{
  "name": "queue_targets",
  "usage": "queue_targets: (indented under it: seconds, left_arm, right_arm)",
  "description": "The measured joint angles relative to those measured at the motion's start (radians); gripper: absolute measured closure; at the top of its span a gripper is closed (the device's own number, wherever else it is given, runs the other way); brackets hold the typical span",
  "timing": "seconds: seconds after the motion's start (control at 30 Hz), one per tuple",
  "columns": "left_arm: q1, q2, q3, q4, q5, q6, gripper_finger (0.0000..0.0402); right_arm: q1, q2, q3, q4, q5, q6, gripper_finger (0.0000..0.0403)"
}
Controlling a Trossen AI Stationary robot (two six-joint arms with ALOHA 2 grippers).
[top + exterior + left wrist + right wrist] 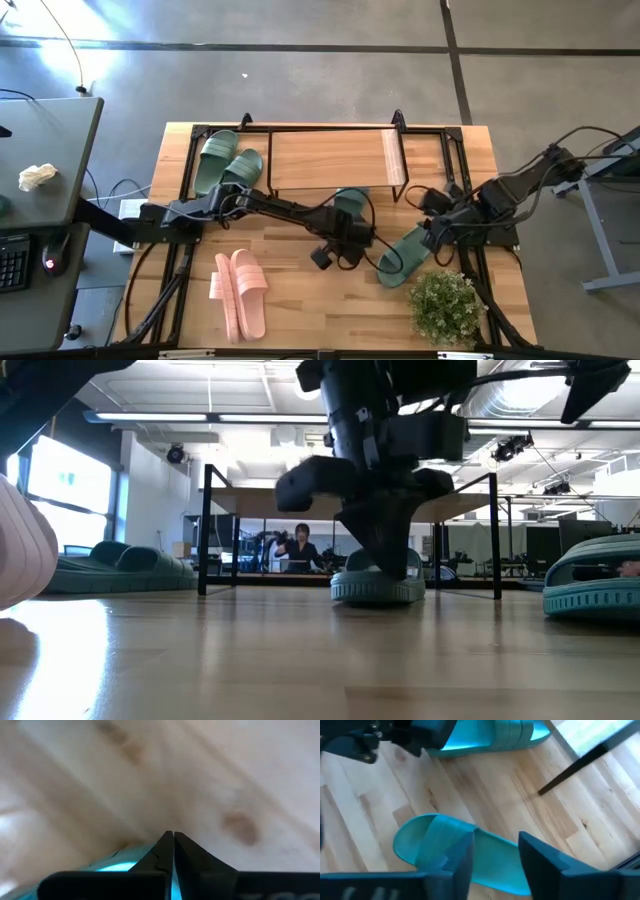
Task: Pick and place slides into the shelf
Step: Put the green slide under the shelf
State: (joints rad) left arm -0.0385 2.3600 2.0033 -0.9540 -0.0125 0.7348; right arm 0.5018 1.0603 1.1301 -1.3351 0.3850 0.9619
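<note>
Left tool (173,840) shut beside green slide (378,586).

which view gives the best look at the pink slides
The high view: both pink slides lie side by side, whole and unobstructed, on the tabletop near its front edge. The low view shows only a blurred pink edge at its left margin. Neither wrist view shows them.

Shelf (335,157): wood plank top, black frame, at table's far edge. Green pair (227,166) flat beside its left end. Pink pair (239,291) near front. Two single green slides (350,212) (404,256) mid-table.
</note>
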Motion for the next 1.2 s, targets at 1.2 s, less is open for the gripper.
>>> queue_targets:
  seconds: [1.2]
  left_arm:
    - [-0.028, -0.005, -0.103, -0.187, 0.025, 0.015, 0.0401]
  right_arm:
    - [-0.284, 0.348, -0.597, 1.310, 0.013, -0.099, 0.0403]
